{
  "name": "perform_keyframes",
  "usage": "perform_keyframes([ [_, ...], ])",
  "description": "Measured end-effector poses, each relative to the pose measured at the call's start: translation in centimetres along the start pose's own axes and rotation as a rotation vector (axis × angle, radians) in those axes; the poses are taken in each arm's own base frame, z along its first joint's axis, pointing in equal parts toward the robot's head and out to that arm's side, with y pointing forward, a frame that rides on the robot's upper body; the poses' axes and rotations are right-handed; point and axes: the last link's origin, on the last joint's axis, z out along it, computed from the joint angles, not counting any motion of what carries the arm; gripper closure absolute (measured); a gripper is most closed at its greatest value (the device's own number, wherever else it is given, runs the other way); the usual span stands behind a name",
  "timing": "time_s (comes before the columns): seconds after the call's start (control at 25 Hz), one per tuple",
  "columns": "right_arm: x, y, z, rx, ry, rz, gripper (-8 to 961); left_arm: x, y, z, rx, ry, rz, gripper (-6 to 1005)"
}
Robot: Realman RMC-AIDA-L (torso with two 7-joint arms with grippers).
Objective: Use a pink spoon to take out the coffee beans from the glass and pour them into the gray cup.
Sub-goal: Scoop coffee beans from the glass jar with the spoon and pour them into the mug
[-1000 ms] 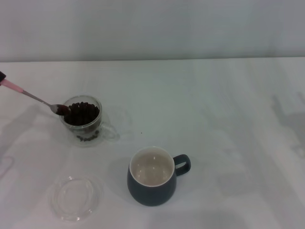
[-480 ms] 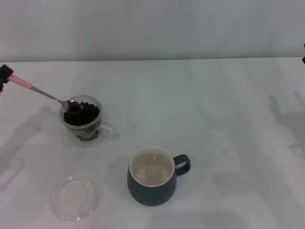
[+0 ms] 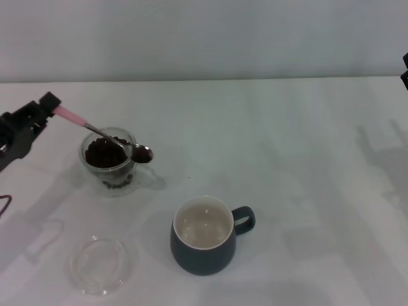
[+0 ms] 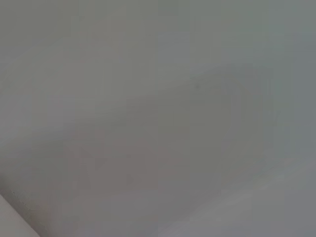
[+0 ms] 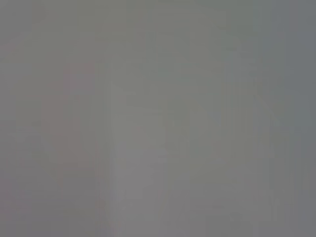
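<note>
A white worktop fills the head view, running back to a pale wall. The gray cup, the largest vessel, stands upright near the front centre, its cream inside bare and its loop handle pointing right. At the far left edge the left claw reaches in, dark and blocky, closed on the end of the pink spoon's handle. The glass stands upright on the left, farther back than the gray cup and well apart from it, its clear side handle on the right. A flat clear glass saucer lies near the front left, well apart from the glass. The coffee beans sit in a dark heap inside the glass. The pink spoon slants down to the right from the claw, crossing above the glass; its metal bowl hangs just past the glass's right rim and looks dark inside, though whether it carries beans is unclear. A dark sliver of the right arm shows at the far right edge; its claw is out of sight. Both wrist views show only blank grey
</note>
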Motion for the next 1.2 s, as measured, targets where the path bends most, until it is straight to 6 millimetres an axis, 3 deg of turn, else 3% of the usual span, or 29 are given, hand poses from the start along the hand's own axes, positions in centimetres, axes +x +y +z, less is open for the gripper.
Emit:
perform_keyframes([
  [0.6, 0.1, 0.9, -0.4, -0.013, -0.004, 0.033, 160, -4.2, 1.4, 4.1, -0.084, -0.284, 0.154, 863],
  [1.2, 0.1, 1.1, -0.7, -0.019, 0.000, 0.044, 161, -4.5, 2.9, 7.3, -0.178, -0.438, 0.512, 863],
])
